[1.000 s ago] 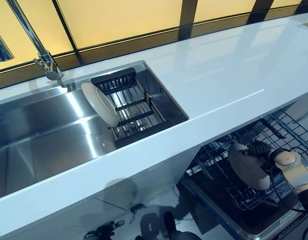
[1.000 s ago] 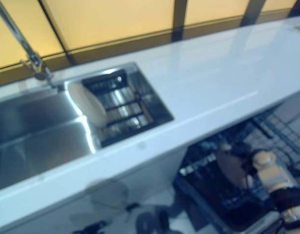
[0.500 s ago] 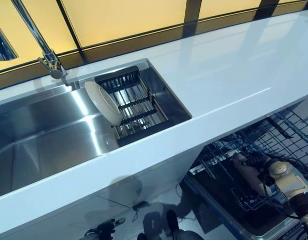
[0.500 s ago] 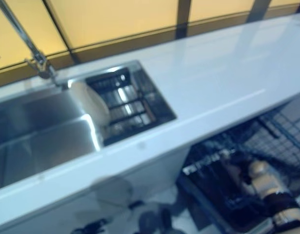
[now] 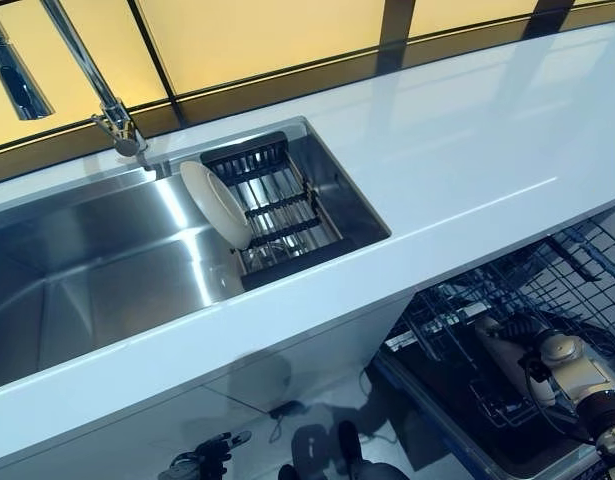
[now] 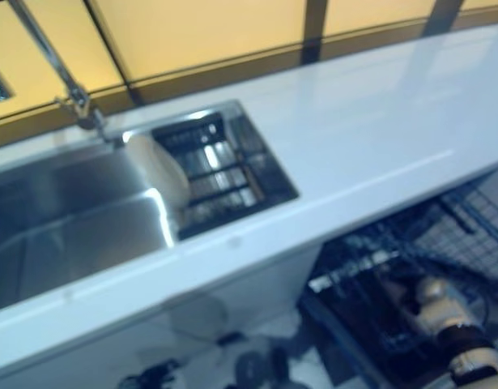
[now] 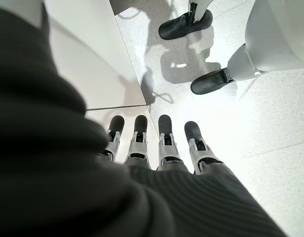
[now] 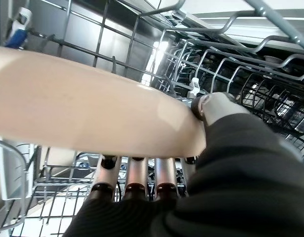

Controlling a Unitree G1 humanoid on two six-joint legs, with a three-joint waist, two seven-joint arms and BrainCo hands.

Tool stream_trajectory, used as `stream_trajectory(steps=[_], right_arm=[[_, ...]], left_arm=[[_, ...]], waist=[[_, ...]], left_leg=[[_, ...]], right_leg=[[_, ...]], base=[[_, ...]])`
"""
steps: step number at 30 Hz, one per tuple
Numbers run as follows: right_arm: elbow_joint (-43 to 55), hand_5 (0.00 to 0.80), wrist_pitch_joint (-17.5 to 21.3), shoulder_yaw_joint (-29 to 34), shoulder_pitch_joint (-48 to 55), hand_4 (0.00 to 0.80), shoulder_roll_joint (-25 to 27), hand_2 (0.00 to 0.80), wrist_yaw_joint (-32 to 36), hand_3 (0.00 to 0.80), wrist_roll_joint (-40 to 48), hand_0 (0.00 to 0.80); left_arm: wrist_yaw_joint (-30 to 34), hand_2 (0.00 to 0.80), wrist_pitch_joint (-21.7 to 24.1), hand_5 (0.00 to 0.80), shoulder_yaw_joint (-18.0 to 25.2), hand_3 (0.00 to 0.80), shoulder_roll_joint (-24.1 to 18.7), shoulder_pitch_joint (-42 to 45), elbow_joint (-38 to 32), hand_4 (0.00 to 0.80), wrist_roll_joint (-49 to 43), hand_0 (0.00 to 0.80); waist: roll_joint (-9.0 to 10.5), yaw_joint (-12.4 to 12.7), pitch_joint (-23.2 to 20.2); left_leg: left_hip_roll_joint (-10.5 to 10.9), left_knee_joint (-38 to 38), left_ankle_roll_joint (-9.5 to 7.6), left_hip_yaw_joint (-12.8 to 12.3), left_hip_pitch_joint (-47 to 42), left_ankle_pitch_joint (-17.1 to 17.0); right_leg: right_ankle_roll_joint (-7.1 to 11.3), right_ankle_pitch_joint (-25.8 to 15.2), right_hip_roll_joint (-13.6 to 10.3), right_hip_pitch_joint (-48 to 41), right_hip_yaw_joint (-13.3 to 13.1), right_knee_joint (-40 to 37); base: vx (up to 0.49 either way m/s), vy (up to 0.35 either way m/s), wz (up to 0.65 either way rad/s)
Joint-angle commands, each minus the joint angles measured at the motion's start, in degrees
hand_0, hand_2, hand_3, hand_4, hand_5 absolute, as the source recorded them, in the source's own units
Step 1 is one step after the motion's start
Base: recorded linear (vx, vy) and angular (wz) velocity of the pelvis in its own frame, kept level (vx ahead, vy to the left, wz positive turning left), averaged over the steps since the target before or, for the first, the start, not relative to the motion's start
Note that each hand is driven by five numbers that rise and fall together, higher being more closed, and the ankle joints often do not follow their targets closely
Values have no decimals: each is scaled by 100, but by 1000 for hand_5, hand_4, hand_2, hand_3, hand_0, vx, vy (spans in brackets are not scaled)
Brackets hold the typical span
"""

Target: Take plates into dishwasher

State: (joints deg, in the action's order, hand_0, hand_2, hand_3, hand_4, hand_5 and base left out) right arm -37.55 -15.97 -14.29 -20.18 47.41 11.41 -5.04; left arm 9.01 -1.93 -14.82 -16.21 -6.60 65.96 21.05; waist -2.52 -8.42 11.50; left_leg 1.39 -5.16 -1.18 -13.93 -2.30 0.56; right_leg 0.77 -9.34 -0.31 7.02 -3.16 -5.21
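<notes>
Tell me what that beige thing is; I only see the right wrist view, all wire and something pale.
Observer: It is a plate, pinched between the right hand's thumb and fingers over the dishwasher's lower rack.
Operator: Are there more plates?
Observer: One more plate stands on edge in the dark drying rack inside the sink.
Operator: What about the other hand?
Observer: The left hand hangs by the white cabinet, fingers straight, holding nothing.

One plate (image 5: 215, 203) stands in the sink rack (image 5: 275, 210); another (image 5: 502, 357) seemingly inside the dishwasher basket (image 5: 547, 300).
</notes>
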Motion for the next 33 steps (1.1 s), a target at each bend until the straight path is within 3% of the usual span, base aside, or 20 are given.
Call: stream_trajectory(steps=[1, 11, 12, 13, 14, 16, 17, 18, 26, 33], right_arm=[[-418, 800, 122, -114, -225, 800, -185, 800, -48, 800, -78, 800], [-260, 800, 105, -66, -240, 800, -132, 800, -127, 800, -189, 800], [-246, 772, 99, -66, -238, 772, -124, 772, -136, 772, -199, 772], [-211, 637, 70, -57, -220, 637, -123, 637, -177, 637, -194, 637], [-179, 430, 58, -41, -195, 430, -127, 430, -216, 430, -189, 430], [-120, 402, 24, 5, -157, 402, -114, 402, -231, 402, -189, 402], [-96, 242, 3, 23, -150, 242, -105, 242, -236, 242, -187, 242], [-88, 0, -30, 33, -155, 0, -103, 0, -214, 0, -168, 0], [155, 0, -222, 161, -138, 0, 96, 0, -218, 0, -60, 0], [581, 0, -539, 515, -232, 0, 727, 0, -148, 0, 187, 0]], left_arm=[[49, 0, 99, 0, -260, 0, -111, -199, 125, 0, 24, 0], [35, 0, 90, 0, -250, 0, -106, -215, 104, 0, 54, 0], [30, 0, 85, 0, -249, 0, -102, -212, 105, 0, 55, 0], [25, 0, 75, 0, -244, 0, -96, -209, 107, 0, 52, 0], [25, 0, 73, 0, -239, 0, -93, -205, 110, 0, 51, 0], [25, 0, 63, 0, -228, 0, -94, -191, 111, 0, 45, 0], [19, 0, 78, 0, -217, 0, -87, -183, 121, 0, 40, 0], [16, 0, 78, 0, -212, 0, -81, -187, 128, 0, 39, 0], [-22, 0, 31, 0, -161, 0, -96, -198, 123, 0, 30, 0], [-57, 0, -23, 0, -109, 0, -184, -149, 74, 0, 62, 0]], waist=[[95, 87, -50], [104, 70, -47], [108, 68, -52], [116, 63, -59], [122, 60, -62], [135, 56, -73], [145, 51, -78], [151, 50, -81], [229, 19, -79], [329, -60, -60]], left_leg=[[46, 16, -121, 228, 60, 374], [45, 16, -128, 229, 64, 383], [47, 16, -127, 232, 65, 382], [45, 16, -126, 231, 62, 382], [42, 16, -128, 227, 58, 384], [37, 16, -130, 223, 50, 384], [35, 16, -130, 220, 49, 387], [36, 16, -129, 223, 50, 386], [15, 16, -134, 207, 21, 395], [0, 16, -129, 171, -7, 391]], right_leg=[[226, 576, 47, -310, -65, 21], [229, 571, 56, -299, -104, 21], [228, 570, 60, -298, -109, 21], [229, 570, 62, -300, -113, 21], [230, 572, 62, -304, -117, 21], [231, 570, 65, -312, -123, 21], [231, 569, 68, -311, -129, 21], [230, 568, 73, -311, -138, 21], [223, 558, 93, -339, -182, 21], [227, 518, 135, -351, -271, 21]], base=[[0, 0, 0], [0, 0, 0], [0, 0, 0], [0, 0, 0], [0, 0, 0], [0, 0, 0], [0, 0, 0], [0, 0, 0], [0, 0, 0], [0, 0, 0]])
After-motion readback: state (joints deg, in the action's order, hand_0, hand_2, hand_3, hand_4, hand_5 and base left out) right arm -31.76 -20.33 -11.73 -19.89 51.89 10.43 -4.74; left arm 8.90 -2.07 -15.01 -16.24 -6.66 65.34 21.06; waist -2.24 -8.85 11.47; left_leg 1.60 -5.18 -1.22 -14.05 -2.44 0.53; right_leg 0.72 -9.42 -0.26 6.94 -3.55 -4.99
